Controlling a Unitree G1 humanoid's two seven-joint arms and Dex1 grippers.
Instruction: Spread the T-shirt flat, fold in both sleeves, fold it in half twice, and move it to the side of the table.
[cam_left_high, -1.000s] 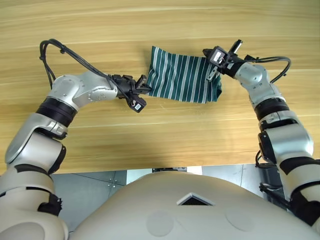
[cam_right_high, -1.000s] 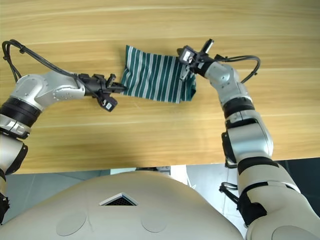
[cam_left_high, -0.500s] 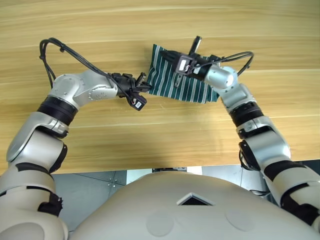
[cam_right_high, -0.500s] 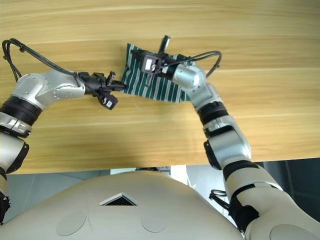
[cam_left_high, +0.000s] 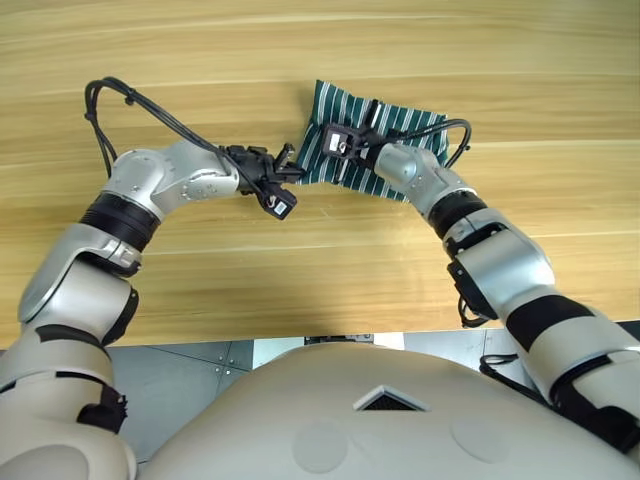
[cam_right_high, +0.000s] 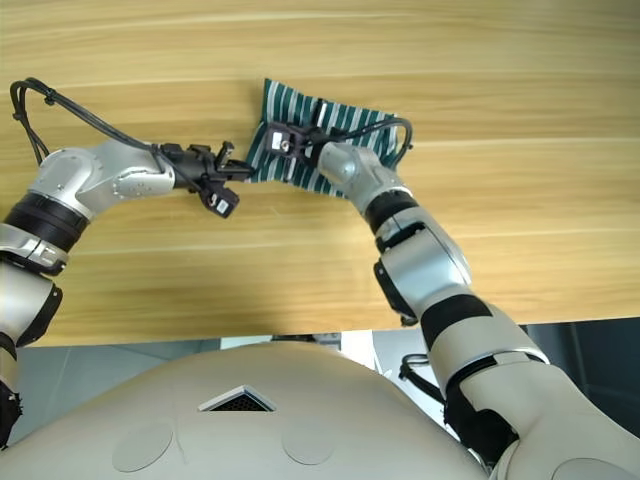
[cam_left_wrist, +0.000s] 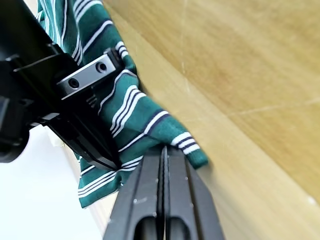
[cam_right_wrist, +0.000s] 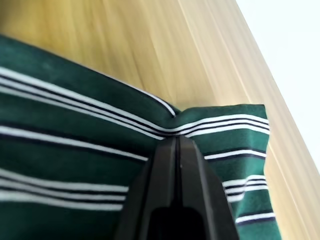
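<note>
The T-shirt, dark green with thin white stripes, lies folded into a compact rectangle on the wooden table, past the middle of the board at about 12 to 1 o'clock from the robot; its long axis runs roughly from 10 o'clock to 4 o'clock, so the left end sits slightly farther away than the right end; the stripes cross that axis, running from about 1 o'clock down to 7 o'clock; the far edge and the far-left corner lie flat on the wood, while the near-left corner is drawn out to a small point toward 8 o'clock; the left gripper comes in low from 9 o'clock and meets the cloth at that near-left corner; in the left wrist view its two fingers are pressed together with the striped hem bunched at their tips, so it is clenched on the edge of the shirt; the right gripper is over the left half of the shirt, its arm crossing the cloth from 4 o'clock and hiding much of the near edge; in the right wrist view its fingers are closed with no gap between them, pinching a raised ridge of fabric, with a loose striped corner and bare wood beyond the tips; the two grippers are near each other, both at the shirt's left end.
</note>
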